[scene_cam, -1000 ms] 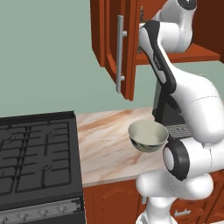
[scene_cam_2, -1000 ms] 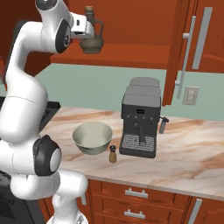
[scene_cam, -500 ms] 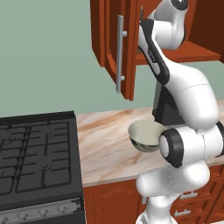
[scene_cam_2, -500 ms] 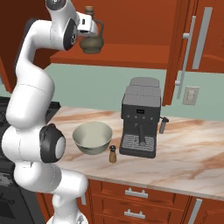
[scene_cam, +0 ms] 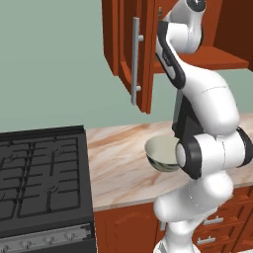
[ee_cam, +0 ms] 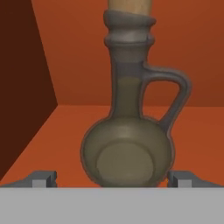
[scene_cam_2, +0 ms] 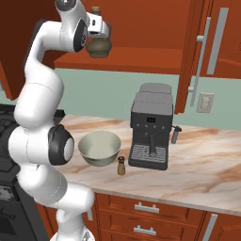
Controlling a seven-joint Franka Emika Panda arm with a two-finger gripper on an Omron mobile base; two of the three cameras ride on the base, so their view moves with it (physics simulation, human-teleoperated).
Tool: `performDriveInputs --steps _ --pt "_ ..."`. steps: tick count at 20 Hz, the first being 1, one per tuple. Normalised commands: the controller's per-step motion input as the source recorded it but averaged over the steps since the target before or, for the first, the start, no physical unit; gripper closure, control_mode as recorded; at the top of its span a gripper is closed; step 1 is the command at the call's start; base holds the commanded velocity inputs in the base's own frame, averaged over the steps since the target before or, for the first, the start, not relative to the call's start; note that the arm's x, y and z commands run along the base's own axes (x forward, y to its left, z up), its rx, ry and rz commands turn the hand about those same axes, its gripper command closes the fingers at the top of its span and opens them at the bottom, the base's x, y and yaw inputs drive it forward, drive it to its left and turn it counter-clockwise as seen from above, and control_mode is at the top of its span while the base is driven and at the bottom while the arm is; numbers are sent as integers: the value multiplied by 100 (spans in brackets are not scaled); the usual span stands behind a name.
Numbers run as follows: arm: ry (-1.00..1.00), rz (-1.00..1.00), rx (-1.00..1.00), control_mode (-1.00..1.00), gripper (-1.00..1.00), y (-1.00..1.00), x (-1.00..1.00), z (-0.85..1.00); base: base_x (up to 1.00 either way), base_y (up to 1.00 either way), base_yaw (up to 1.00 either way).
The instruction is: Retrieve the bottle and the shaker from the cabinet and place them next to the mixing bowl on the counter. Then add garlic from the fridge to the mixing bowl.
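Still short of item one, the gripper (ee_cam: 112, 179) stands with its jaws fully apart, one dark tip at each lower corner of the hand view, the round belly of the bottle (ee_cam: 127, 153) ahead of them and not yet clamped. Change since a second ago: the arm's elbow has swung and the hand has crept closer, while the bottle stands upright where it was on the cabinet shelf (scene_cam_2: 141, 61), at the upper left of the right base view. Judged meaning: the reach is still going on and moving further in comes next; the bottle's retrieval is not yet begun. Contents: the bottle shows a dull olive fill in its body and a pale stopper at the top. Item two, the shaker (scene_cam_2: 121, 165), already stands on the counter (scene_cam_2: 207, 164) just beside the mixing bowl (scene_cam_2: 99, 147), lower centre. The bowl's interior looks empty, with no garlic in it. Behind them stands a coffee machine (scene_cam_2: 151, 127).
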Motion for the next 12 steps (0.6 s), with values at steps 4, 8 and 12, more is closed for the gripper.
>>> performDriveInputs --steps 4,8,12 --pt "0 -8 0 -100 -100 0 36 0 0 0 0" --pt "0 -8 1 -100 -100 0 35 0 0 0 0" --pt "0 -6 0 -100 -100 0 40 0 0 0 0"
